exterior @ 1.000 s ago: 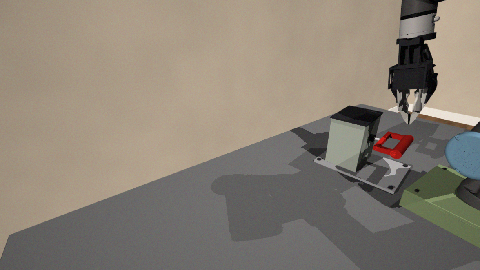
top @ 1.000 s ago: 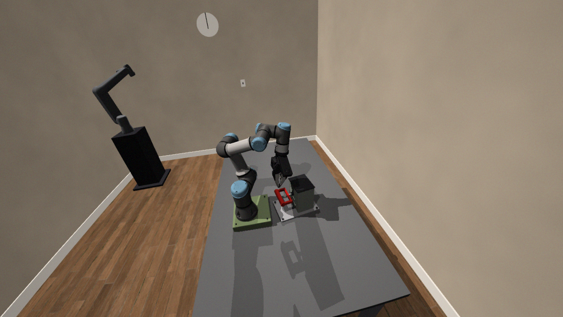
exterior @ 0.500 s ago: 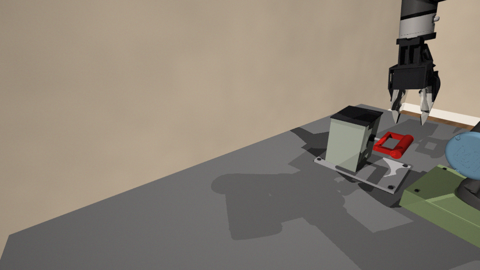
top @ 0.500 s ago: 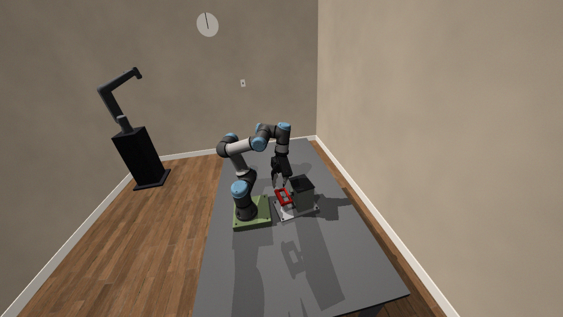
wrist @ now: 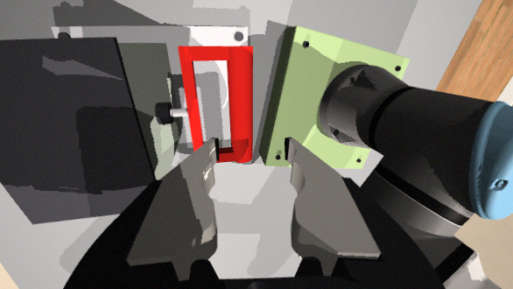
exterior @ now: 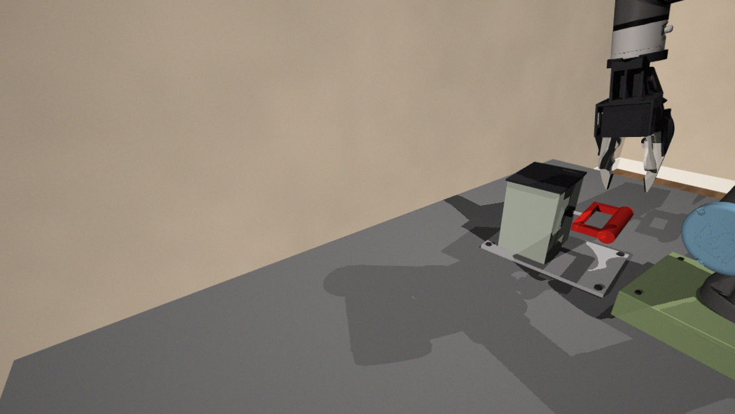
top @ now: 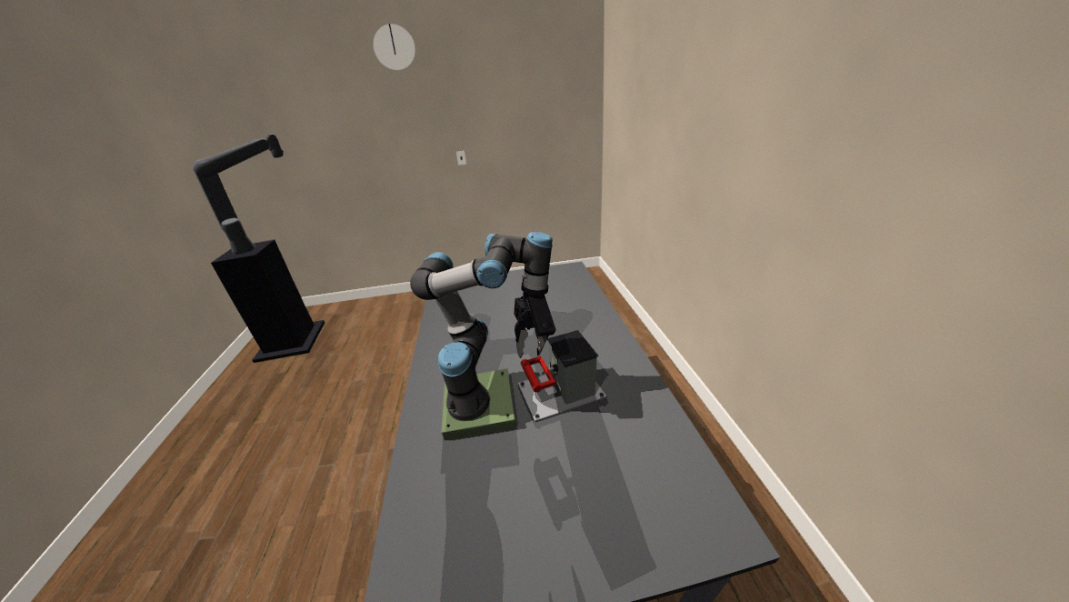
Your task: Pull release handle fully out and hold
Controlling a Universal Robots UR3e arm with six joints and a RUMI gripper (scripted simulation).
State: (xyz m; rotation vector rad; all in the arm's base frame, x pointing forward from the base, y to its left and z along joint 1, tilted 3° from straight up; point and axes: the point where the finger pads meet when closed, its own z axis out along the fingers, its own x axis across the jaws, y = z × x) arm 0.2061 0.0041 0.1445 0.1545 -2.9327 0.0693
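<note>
The red release handle (exterior: 601,222) is a rectangular loop on a short metal rod that sticks out of a grey box with a black top (exterior: 540,216). The box stands on a metal base plate (exterior: 560,262). The handle sits close to the box. It also shows in the top view (top: 536,372) and in the wrist view (wrist: 221,102). My gripper (exterior: 626,181) hangs in the air above the handle, pointing down, fingers apart and empty. In the wrist view the fingertips frame the near end of the handle's grip bar from above. It touches nothing.
The arm's green mounting block (exterior: 674,308) stands right beside the base plate. The arm's blue-capped joint (exterior: 712,239) is close by. A wall runs along the table's far side. A second dark arm on a black pedestal (top: 257,291) stands on the floor.
</note>
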